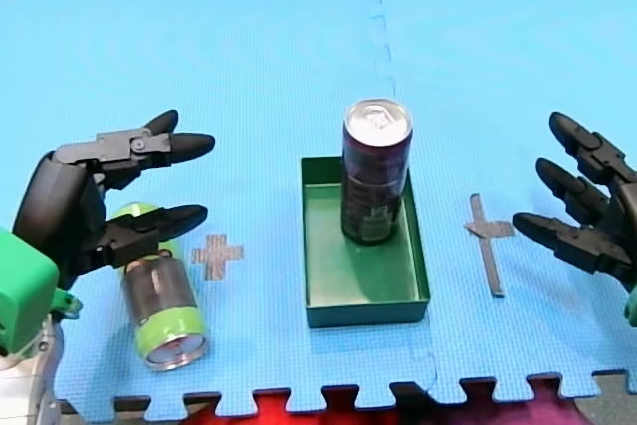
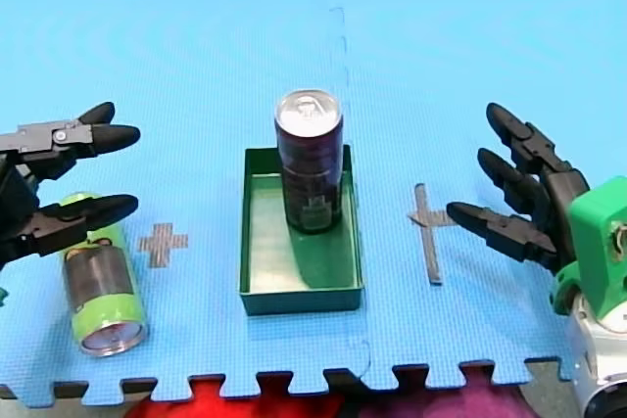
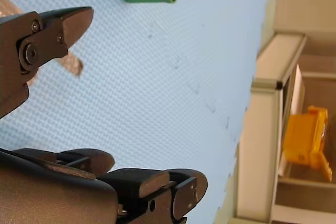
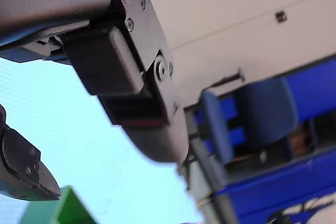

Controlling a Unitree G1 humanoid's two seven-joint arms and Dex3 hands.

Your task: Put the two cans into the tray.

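Head views:
- Left hand: at 9 o'clock of the tray, fingers uncurled, gripping nothing. It hangs over the green can; they do not touch.
- Green can: on its side on the blue foam mat, silver end toward the near edge. The label is too small to read.
- Purple can: upright in the tray's far end, print unreadable.
- Right hand: at 3 o'clock, uncurled, grasping nothing.
- Tape cross: between green can and tray.

First wrist view: black fingers apart over the mat, with a tray corner beyond.

Second wrist view: black finger, a tray corner, and a blue chair.
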